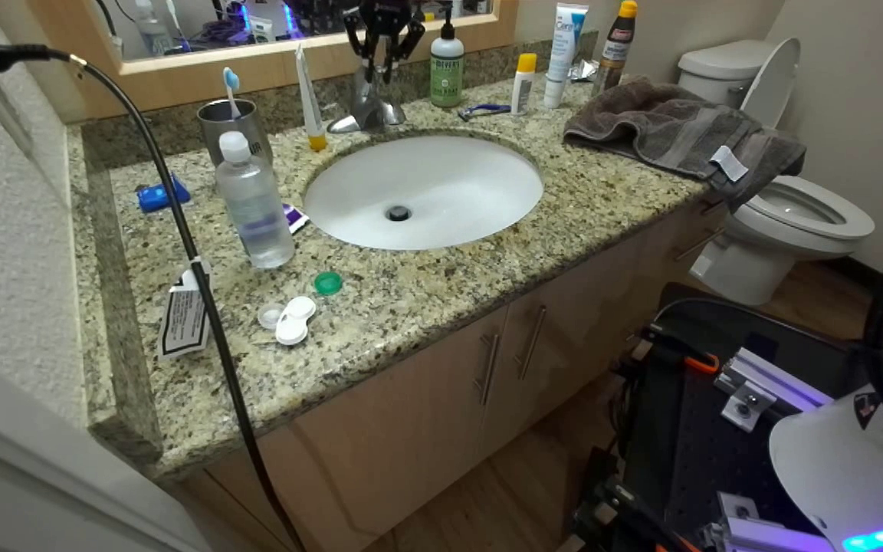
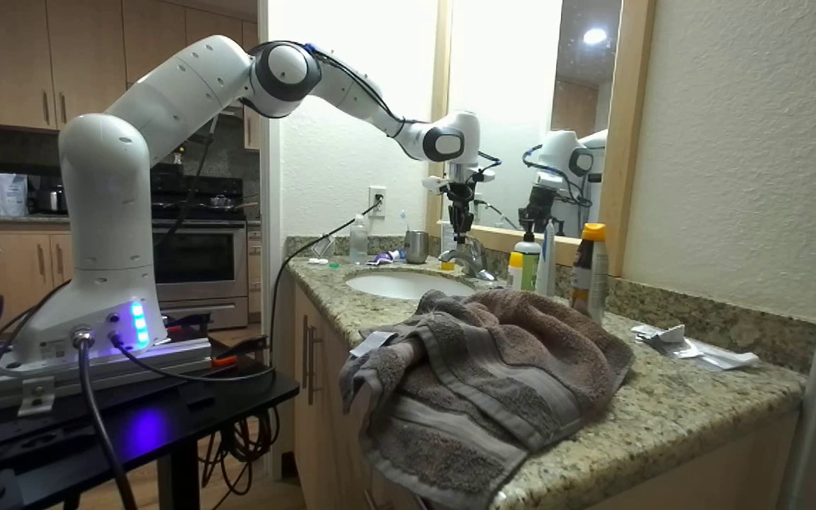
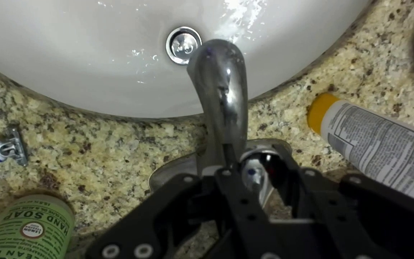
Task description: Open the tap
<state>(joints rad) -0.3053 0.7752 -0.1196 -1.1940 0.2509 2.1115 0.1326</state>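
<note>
The tap (image 1: 369,107) is a shiny silver faucet at the back of the white oval basin (image 1: 480,184). It also shows in an exterior view (image 2: 477,261). In the wrist view its curved spout (image 3: 223,86) points over the basin drain. My gripper (image 1: 378,75) is above the tap, pointing down, and also shows in an exterior view (image 2: 460,235). In the wrist view the gripper (image 3: 254,153) is partly closed, with one finger on each side of the tap's handle (image 3: 253,178). The fingers seem to touch it. The handle is partly hidden by them.
The mirror (image 2: 507,99) is close behind the gripper. A white tube with an orange cap (image 3: 379,147) stands beside the tap. A green soap bottle (image 1: 447,73) and a razor (image 3: 4,149) are on its far side. A transparent bottle (image 1: 254,203), a metal cup (image 1: 211,115) and a towel (image 2: 493,382) are on the counter.
</note>
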